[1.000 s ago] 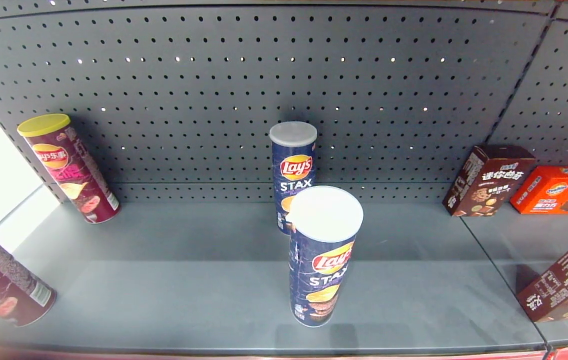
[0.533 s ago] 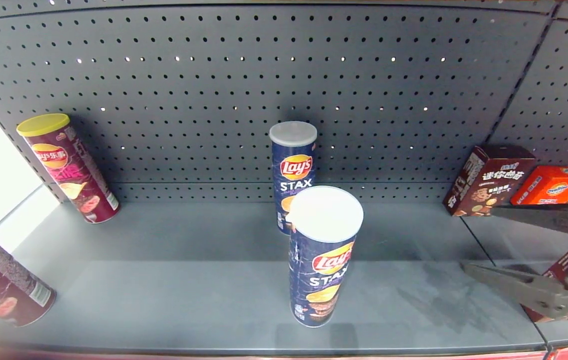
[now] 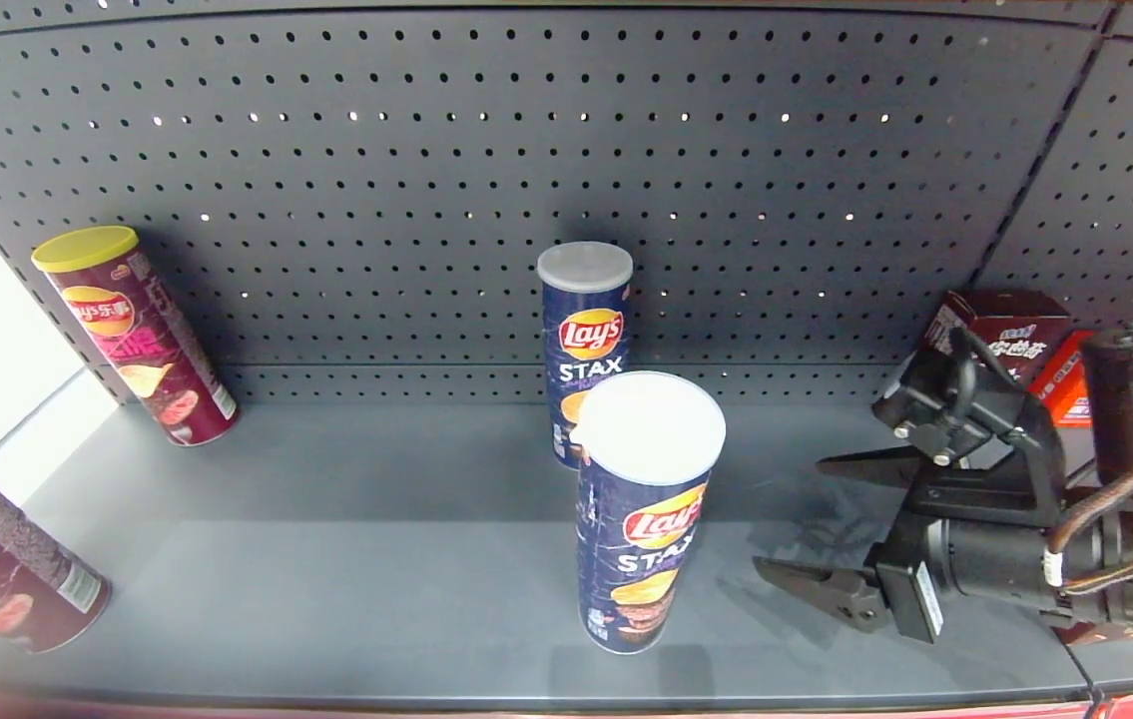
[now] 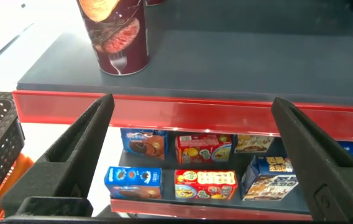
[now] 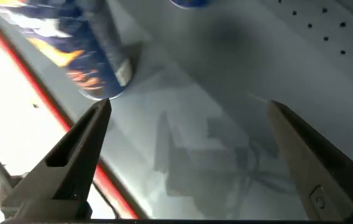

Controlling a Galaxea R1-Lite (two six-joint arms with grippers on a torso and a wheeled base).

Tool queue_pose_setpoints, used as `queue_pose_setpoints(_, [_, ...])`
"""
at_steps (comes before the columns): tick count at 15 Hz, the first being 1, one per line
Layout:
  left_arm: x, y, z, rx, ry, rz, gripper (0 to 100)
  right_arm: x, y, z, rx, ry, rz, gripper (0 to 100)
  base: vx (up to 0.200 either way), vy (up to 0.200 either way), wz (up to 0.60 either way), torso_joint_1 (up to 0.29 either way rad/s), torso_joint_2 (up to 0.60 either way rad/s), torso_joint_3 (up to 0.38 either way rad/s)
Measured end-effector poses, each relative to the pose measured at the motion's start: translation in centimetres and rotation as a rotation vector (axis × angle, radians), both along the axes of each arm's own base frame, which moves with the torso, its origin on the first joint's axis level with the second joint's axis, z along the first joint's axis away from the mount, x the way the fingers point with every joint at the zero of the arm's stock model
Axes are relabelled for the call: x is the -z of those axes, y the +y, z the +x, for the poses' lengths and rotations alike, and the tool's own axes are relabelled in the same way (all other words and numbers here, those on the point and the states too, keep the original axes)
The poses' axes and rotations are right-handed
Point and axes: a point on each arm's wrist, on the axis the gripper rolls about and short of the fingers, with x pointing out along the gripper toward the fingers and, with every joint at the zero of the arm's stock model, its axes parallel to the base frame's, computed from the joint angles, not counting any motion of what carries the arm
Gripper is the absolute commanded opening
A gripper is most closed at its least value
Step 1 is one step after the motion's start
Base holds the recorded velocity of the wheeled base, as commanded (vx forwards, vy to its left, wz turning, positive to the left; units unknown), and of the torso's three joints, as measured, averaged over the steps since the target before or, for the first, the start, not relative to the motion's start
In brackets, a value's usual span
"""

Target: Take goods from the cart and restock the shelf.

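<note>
Approach step: right gripper (image 3: 816,519) hung spread, empty, beside front blue chip can (image 3: 641,509) (left gripper (image 4: 193,106) spread too); next move likely needed straddling, then clamping.

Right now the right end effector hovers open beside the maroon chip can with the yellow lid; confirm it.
Wrong can. The right end effector hovers open beside the front blue chip can with the white lid, as the head view shows.

Loads of bare shelf (image 3: 376,519) is sitting open left of the front blue can (image 3: 641,519); the rear blue can (image 3: 584,340) is blocking right behind it, boxes (image 3: 1000,325) are crowding the right.
</note>
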Motion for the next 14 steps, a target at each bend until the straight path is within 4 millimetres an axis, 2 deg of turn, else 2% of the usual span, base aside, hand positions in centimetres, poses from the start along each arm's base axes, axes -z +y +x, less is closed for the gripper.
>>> queue_pose_setpoints(4, [0.0,0.0,0.0,0.0,0.0,0.0,100,1.0,1.2,1.3,-0.004,0.029,-0.024,100,0.0,0.0,0.0,0.0,0.0,0.0])
queue_pose_setpoints(14, [0.0,0.0,0.0,0.001,0.0,0.001,100,1.4,3.8,3.7,-0.003,0.023,-0.035,100,0.0,0.0,0.0,0.0,0.0,0.0])
